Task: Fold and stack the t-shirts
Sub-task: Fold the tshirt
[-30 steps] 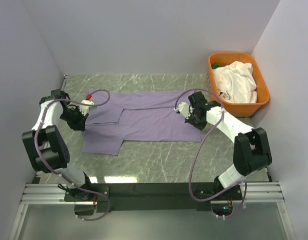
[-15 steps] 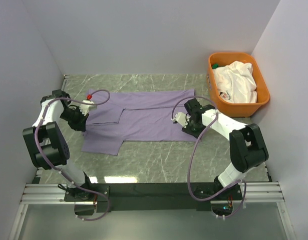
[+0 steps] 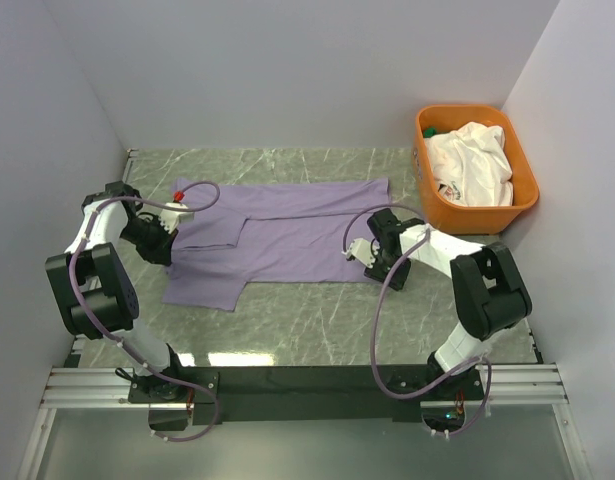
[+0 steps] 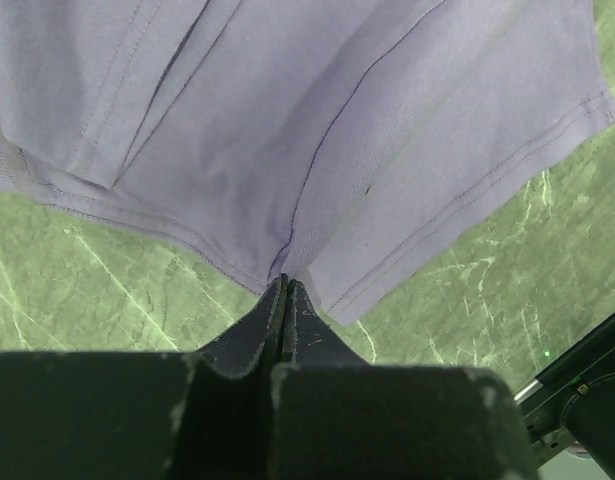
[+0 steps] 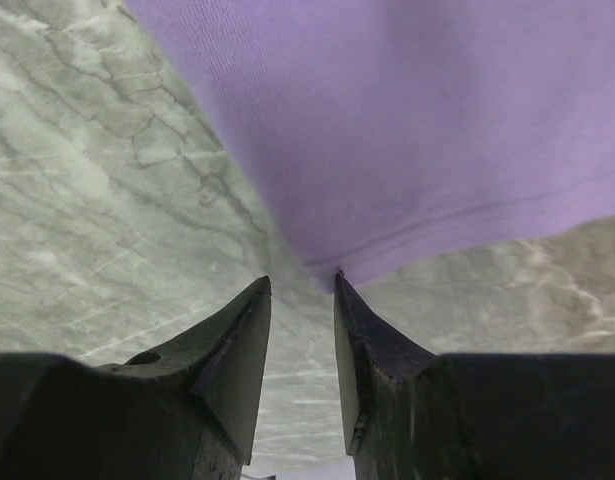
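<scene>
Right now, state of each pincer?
Left pincer: closed on the edge of the light purple cloth t-shirt.
Right pincer: open, holding nothing, at that shirt's corner.

The top camera looks down from above and behind the arm bases over the whole table [image 3: 317,320]. Each wrist camera looks close past its own tool, the left gripper [image 4: 284,290] and the right gripper [image 5: 302,300], at the purple shirt [image 3: 297,225], apparently at opposite ends; all three views share it.
</scene>
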